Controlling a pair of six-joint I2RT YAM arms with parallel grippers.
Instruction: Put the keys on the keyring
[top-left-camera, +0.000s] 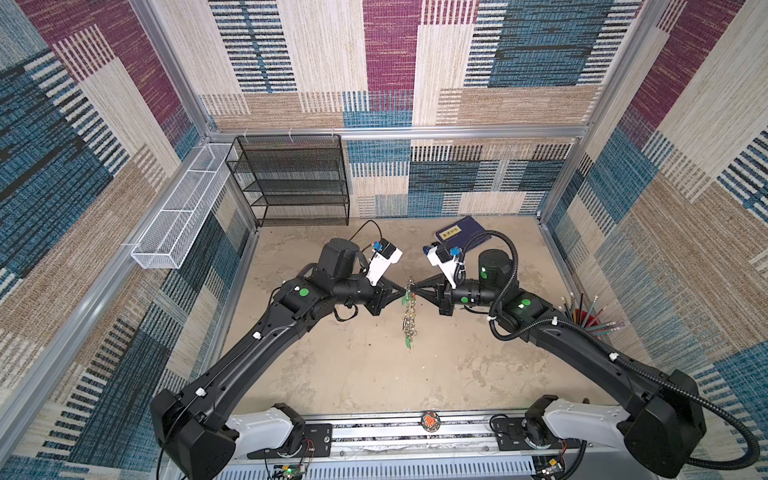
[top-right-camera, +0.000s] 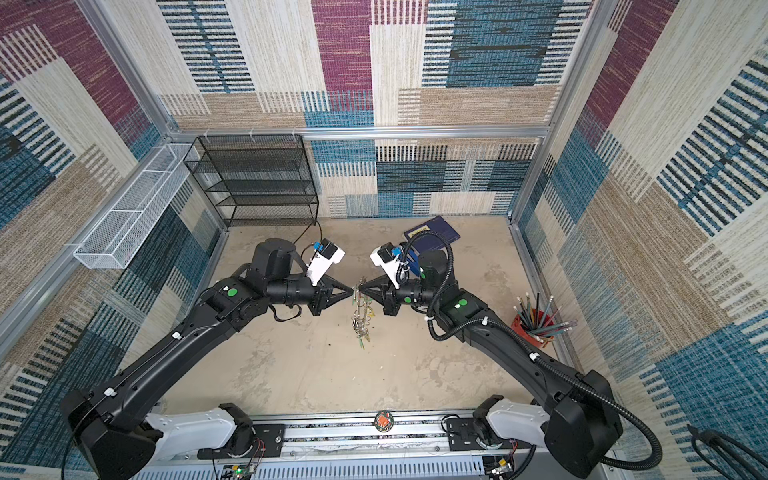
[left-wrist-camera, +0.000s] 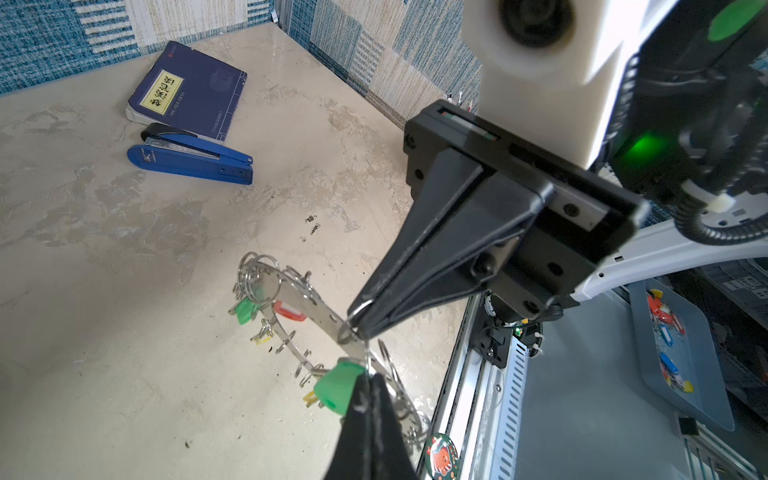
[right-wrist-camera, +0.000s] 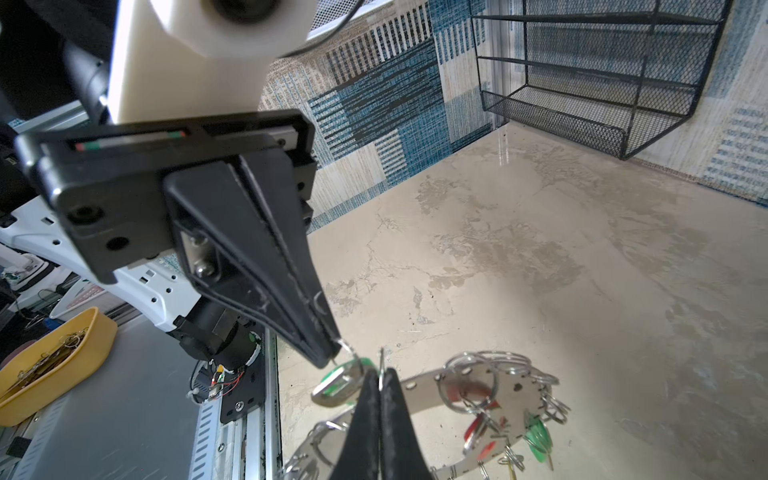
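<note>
Step in hand: threading, mid-air above bench (top-left-camera: 332, 374) centre. Keyring (top-left-camera: 408, 320) hangs edge-on between both claws. Right gripper (top-left-camera: 415, 286) clenched on keyring's rim split ring. Left gripper (top-left-camera: 401, 288) clenched on green-tagged key (left-wrist-camera: 336, 390) by its wire loop, at keyring rim. Next probably needs loop worked onto split ring: fine alignment, steady counter-hold.

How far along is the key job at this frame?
Done: the keyring hangs clear of the table. In hand: the left gripper pinches the green-tagged key at the rim, and the right gripper pinches the keyring by a split ring. Left: threading looks unfinished, though that is hard to confirm. No second loose key is in view.
</note>
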